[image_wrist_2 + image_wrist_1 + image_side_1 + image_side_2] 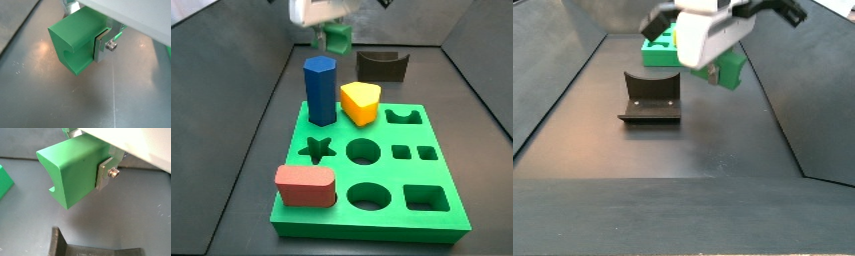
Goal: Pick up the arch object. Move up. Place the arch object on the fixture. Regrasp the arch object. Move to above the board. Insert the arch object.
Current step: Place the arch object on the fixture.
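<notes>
The arch object (70, 173) is a green block, and my gripper (79, 174) is shut on it. One silver finger (105, 174) presses against its side in both wrist views; the opposite finger is hidden behind the block (73, 47). In a side view the gripper (334, 32) hangs in the air with the arch object (338, 39), left of the fixture (382, 66) and beyond the board (372, 190). From the opposite side, the arch object (727, 69) hangs to the right of the fixture (651, 97). The fixture (87, 247) lies below the block.
On the board stand a blue prism (319, 90), a yellow rounded block (361, 101) and a red block (305, 186). Dark sloping walls (567, 80) enclose the floor on both sides. A corner of the board (5, 180) shows in a wrist view.
</notes>
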